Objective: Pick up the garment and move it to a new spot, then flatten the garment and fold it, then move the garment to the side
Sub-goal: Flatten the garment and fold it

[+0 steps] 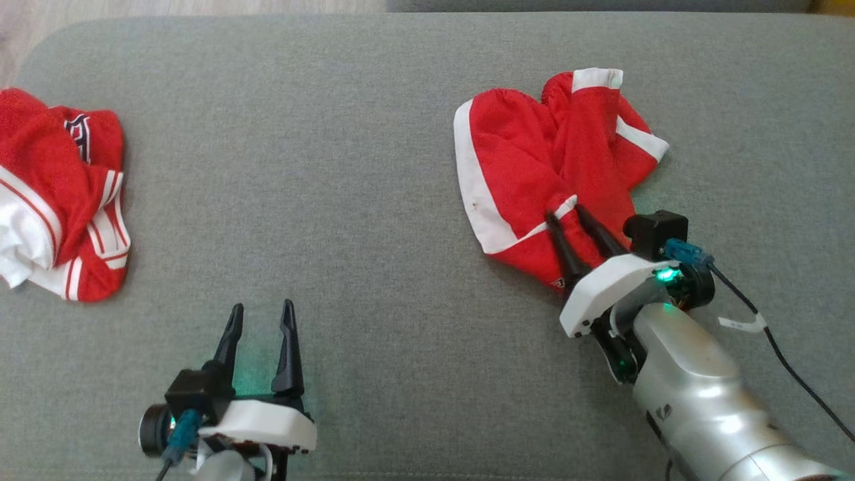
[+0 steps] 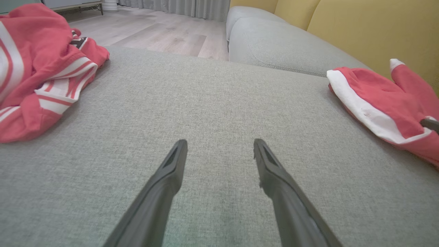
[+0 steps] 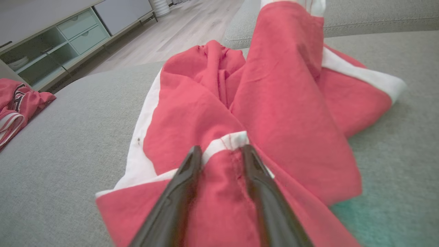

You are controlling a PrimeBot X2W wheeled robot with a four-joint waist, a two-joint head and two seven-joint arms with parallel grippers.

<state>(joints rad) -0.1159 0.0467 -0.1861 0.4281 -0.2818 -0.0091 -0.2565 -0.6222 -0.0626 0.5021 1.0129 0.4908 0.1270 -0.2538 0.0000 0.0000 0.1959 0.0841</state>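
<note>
The right tool [image 1: 564, 212], over the grey sofa seat's [image 1: 347, 167] right side, straddles a fold of the red shorts [image 1: 521, 153]; gripping or not, I cannot tell. They look soft, light, floppy: pinch the white hem [image 3: 228, 140].

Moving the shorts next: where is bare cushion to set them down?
Widest free patch: the grey cushion between the striped garment at the left edge and the red shorts, ahead of the open left gripper. A narrower strip lies right of the shorts. Crowded: the shorts' near edge, where the right gripper straddles a fold.
</note>
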